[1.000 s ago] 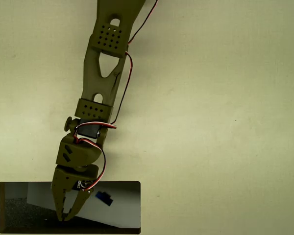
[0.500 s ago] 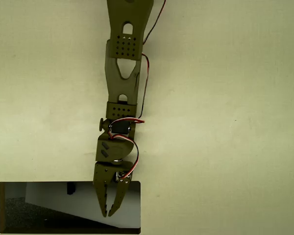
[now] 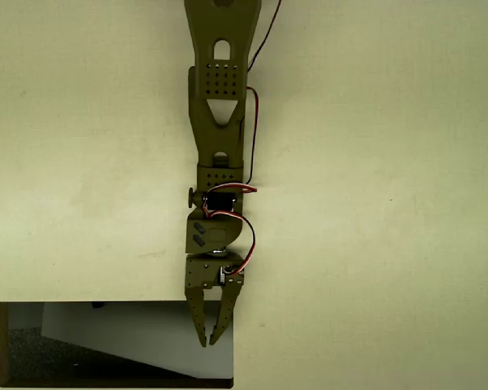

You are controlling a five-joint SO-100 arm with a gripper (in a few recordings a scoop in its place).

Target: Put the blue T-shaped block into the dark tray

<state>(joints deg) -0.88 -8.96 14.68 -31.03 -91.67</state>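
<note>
Block first: where it lies I cannot tell, since nothing blue can be made out inside the tray (image 3: 0, 345), on the table (image 3: 390, 244) or between the fingers. It may sit under the gripper (image 3: 209, 342) or arm (image 3: 220, 122), but that is a guess. Its look cannot be described from this view either.

Judging by the task wording alone, a small T-shaped block is likely rigid and light, with flat faces that will neither crush nor sag. The stem or the two parallel sides of the crossbar would be the sensible places to pinch it. A grip across a stepped corner could let it twist out.

The tray lies at the lower left of the overhead view, just above the bottom edge. It has a black rim, a speckled grey floor (image 3: 32, 349) on the left and a pale slanted panel (image 3: 130, 333) running toward the right. A small dark spot (image 3: 98, 305) at its upper rim is too small to identify.

The gripper hangs over the tray's right end, pointing down the picture. Its jaws are drawn nearly together at the tips, with nothing seen between them. The olive arm runs straight up to the top edge, with red and black wires (image 3: 250, 106) along its right side.
</note>
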